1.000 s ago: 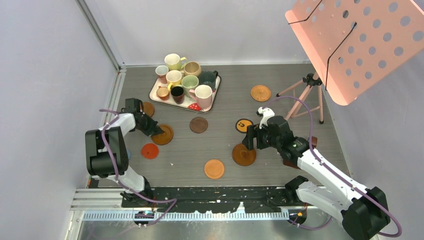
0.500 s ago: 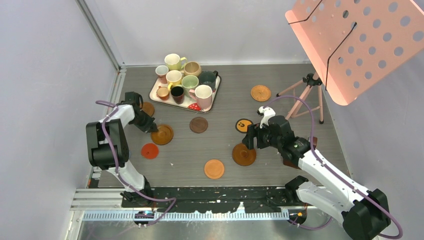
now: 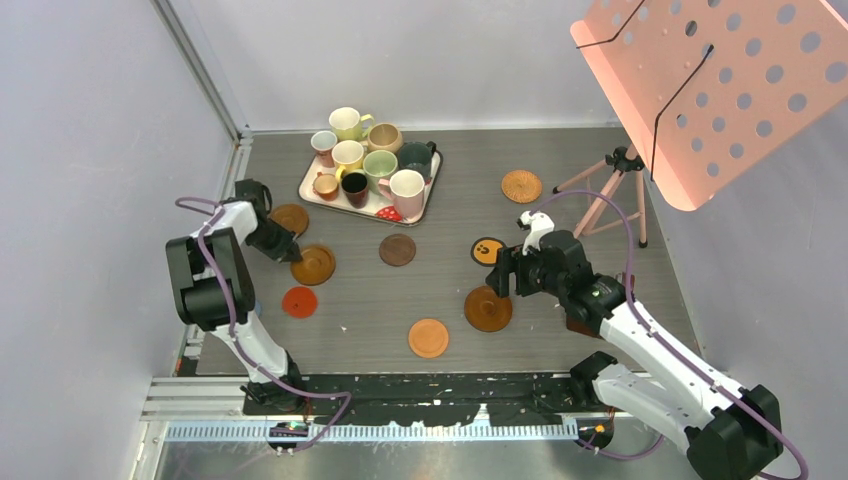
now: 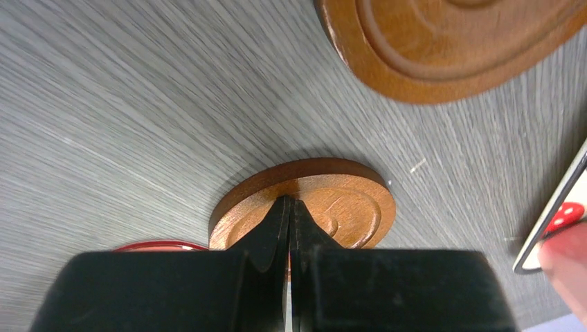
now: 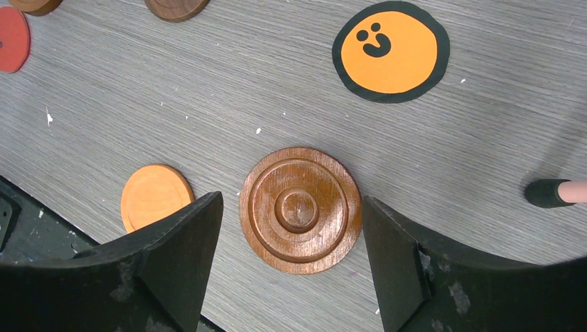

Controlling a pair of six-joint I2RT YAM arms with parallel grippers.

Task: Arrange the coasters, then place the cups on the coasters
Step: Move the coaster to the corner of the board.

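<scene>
My left gripper [image 3: 285,251] is shut, and its fingertips rest on the left rim of a brown wooden coaster [image 3: 313,264] [image 4: 332,207]. A second brown coaster [image 3: 290,218] [image 4: 450,48] lies just beyond it, and a red coaster [image 3: 299,301] [image 4: 159,245] lies nearer. My right gripper [image 3: 503,281] [image 5: 291,202] hangs open above another brown ringed coaster [image 3: 488,309] [image 5: 300,209], one finger on each side and touching nothing. An orange coaster [image 3: 428,338] [image 5: 156,196], a dark brown one [image 3: 397,249], a black-and-orange one [image 3: 487,250] [image 5: 391,50] and a wicker one [image 3: 521,186] lie apart. Several cups [image 3: 380,165] stand on the tray.
The white strawberry-printed tray [image 3: 310,190] sits at the back left. A pink tripod [image 3: 610,185] stands at the back right under a tilted pink perforated board [image 3: 720,80]; one foot [image 5: 554,192] shows beside the right gripper. Grey walls close in the left and back.
My shut left gripper has moved left and slightly back, and the brown coaster under its tips has slid left with it. The right arm has barely moved.
</scene>
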